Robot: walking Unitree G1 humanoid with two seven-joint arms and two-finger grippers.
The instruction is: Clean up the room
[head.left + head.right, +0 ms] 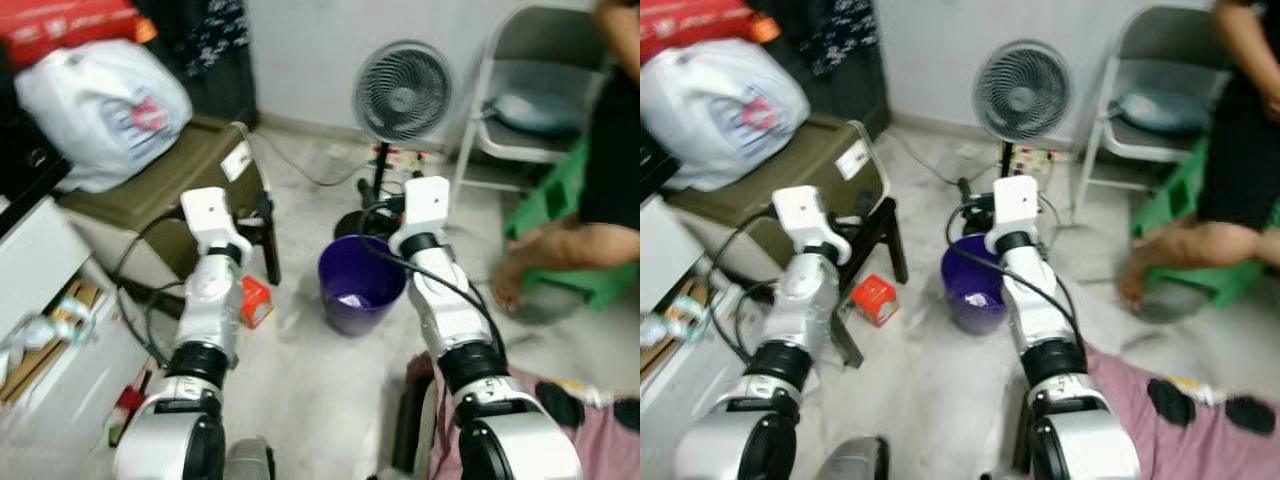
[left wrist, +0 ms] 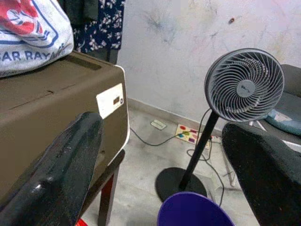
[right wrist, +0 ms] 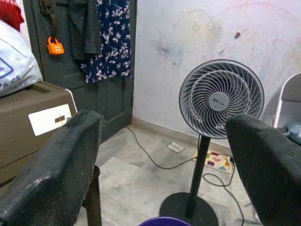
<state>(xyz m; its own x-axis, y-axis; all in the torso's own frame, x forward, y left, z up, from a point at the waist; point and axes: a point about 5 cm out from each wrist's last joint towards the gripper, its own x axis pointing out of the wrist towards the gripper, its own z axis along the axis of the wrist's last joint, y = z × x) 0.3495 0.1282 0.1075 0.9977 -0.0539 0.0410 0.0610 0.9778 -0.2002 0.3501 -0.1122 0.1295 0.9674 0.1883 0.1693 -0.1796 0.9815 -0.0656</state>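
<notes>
You see a purple bin (image 1: pixel 360 283) at centre frame on the pale floor, a grey fan (image 1: pixel 402 92) standing behind it. Your left gripper (image 2: pixel 160 160) and right gripper (image 3: pixel 164 165) are both raised, jaws wide apart and empty. A small red box (image 1: pixel 255 301) lies left of the bin, beside a black stool leg (image 1: pixel 268 240).

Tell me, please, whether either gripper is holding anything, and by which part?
Nothing is held. The left gripper and right gripper are both open and empty.

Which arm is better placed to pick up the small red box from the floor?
Probably the left. The red box lies on the floor right beside the left arm, under its open, empty left pincer. The right pincer is above the purple bin.
</notes>
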